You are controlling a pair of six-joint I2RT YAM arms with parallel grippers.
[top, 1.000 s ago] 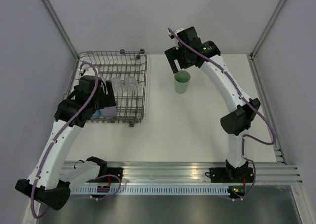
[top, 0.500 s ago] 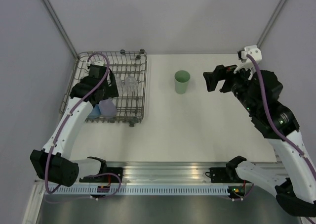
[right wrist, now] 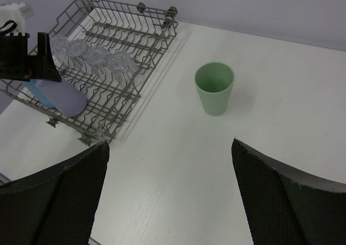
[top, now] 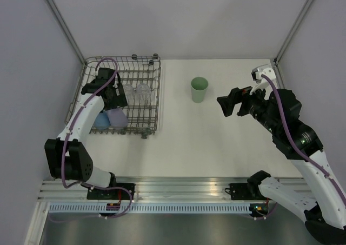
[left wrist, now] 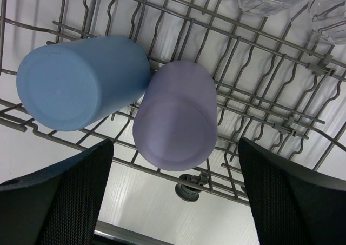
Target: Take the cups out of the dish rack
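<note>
Light, stiff and probably slick, the lavender cup (left wrist: 175,120) lies touching the blue cup (left wrist: 81,83) in the near-left corner of the dish rack (top: 159,93), under the empty, wide-spread left gripper (left wrist: 173,199), and is best pinched across its sides; the right gripper (top: 230,103) is likewise released.

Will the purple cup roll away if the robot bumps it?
Probably not: the lavender cup lies tilted between wires of the dish rack, beside the blue cup, which should hem it in. It looks like smooth plastic, so likely light, perhaps slippery.

left arm (top: 74,123), right arm (top: 318,163): white shells, black joints | cables (top: 285,127): purple | fingers (left wrist: 54,202): black, mesh-textured
</note>
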